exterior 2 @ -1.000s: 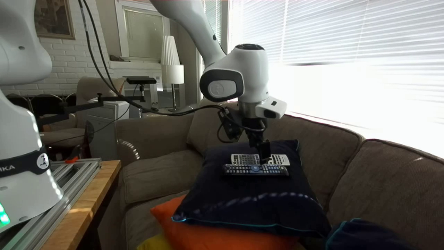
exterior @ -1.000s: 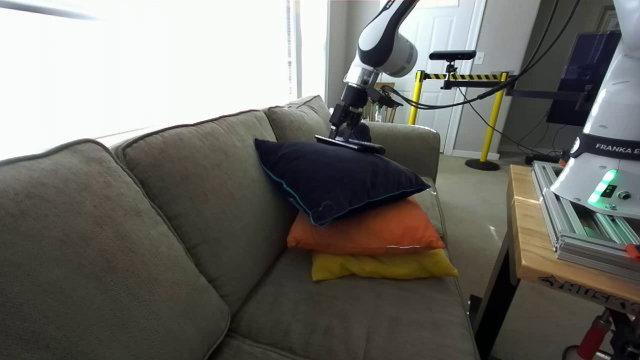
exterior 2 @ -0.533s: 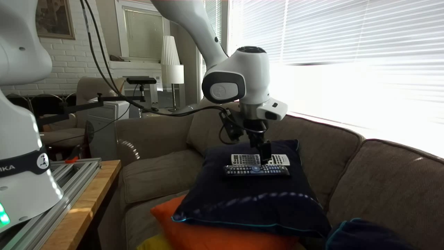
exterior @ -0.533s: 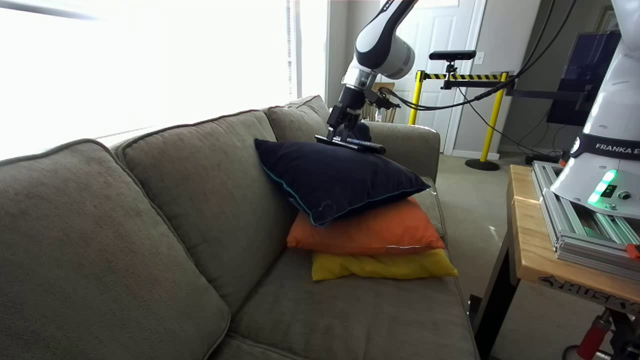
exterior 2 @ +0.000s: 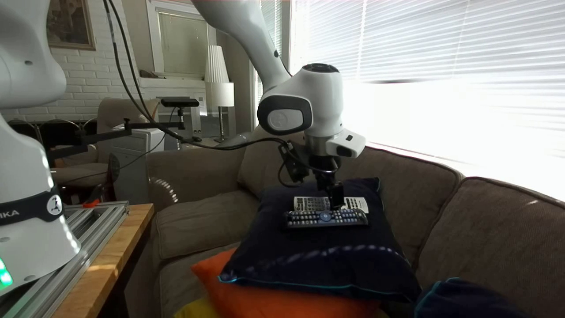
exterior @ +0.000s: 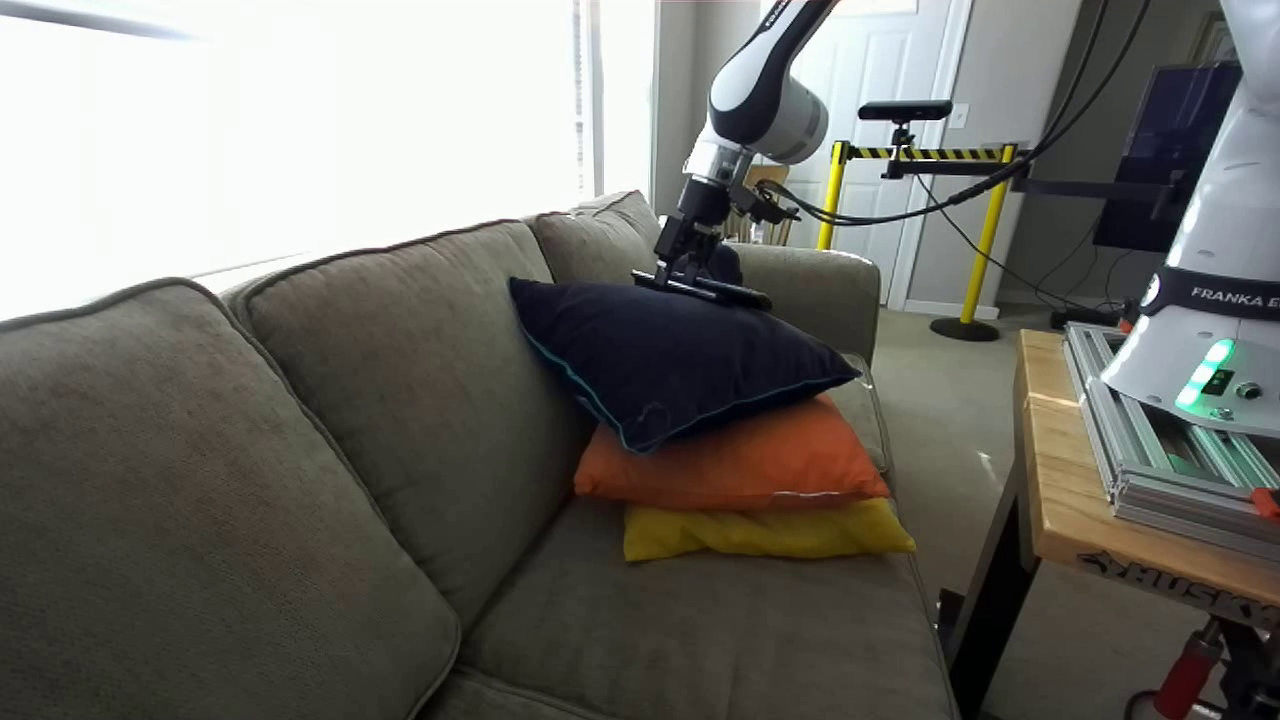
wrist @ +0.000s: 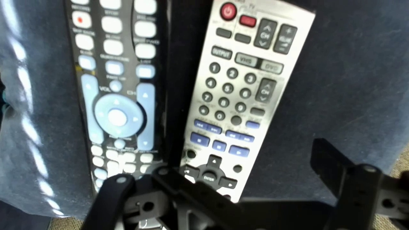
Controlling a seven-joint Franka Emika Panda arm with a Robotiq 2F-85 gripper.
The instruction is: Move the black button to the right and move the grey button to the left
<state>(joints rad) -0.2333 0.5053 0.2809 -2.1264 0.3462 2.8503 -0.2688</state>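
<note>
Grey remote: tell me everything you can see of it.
The grey remote is slim, silvery, plastic-looking, with dark, red and blue keys and an ENTER pad. It lies face up on the navy pillow, beside the black remote. In the wrist view the open claw hides part of its lower end; whether they touch is unclear.

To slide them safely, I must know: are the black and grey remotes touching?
Cannot tell. In the wrist view, a dark strip between the black remote and grey remote narrows downward, and the hand hides its lower end.
</note>
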